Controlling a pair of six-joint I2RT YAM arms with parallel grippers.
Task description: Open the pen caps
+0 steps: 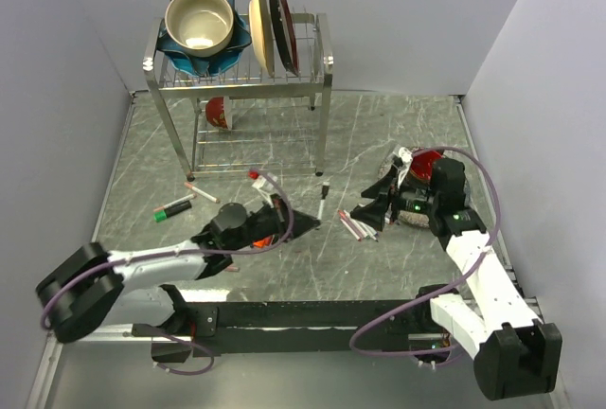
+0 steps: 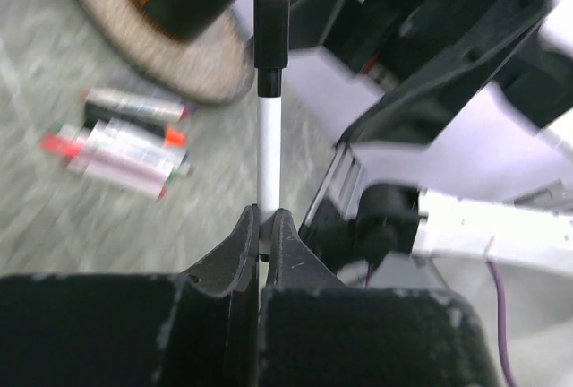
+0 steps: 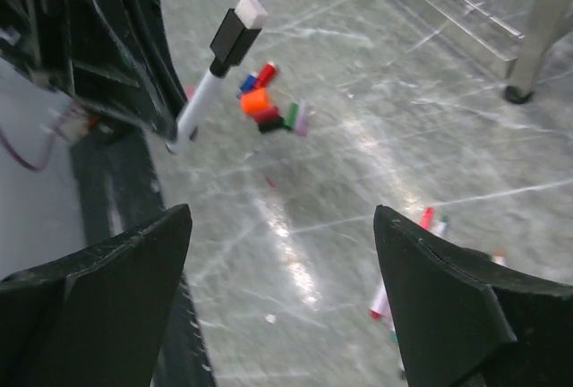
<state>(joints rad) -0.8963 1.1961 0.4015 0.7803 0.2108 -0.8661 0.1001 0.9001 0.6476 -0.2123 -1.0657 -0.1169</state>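
My left gripper (image 1: 312,222) (image 2: 266,219) is shut on the white barrel of a pen (image 2: 269,150) and holds it off the table. The pen's black cap (image 2: 270,33) is on and points toward the back. The same pen (image 3: 204,96) and its cap (image 3: 235,36) show in the right wrist view, up and left of my right gripper (image 3: 282,217). That gripper (image 1: 367,210) is open and empty. Several loose caps (image 3: 264,107) lie on the table beyond it.
A pile of pens (image 1: 357,225) (image 2: 116,141) lies below the right gripper. More pens (image 1: 180,203) lie at the left. A dish rack (image 1: 241,82) with a bowl and plates stands at the back. A red cup (image 1: 426,163) sits on a round mat (image 2: 192,60).
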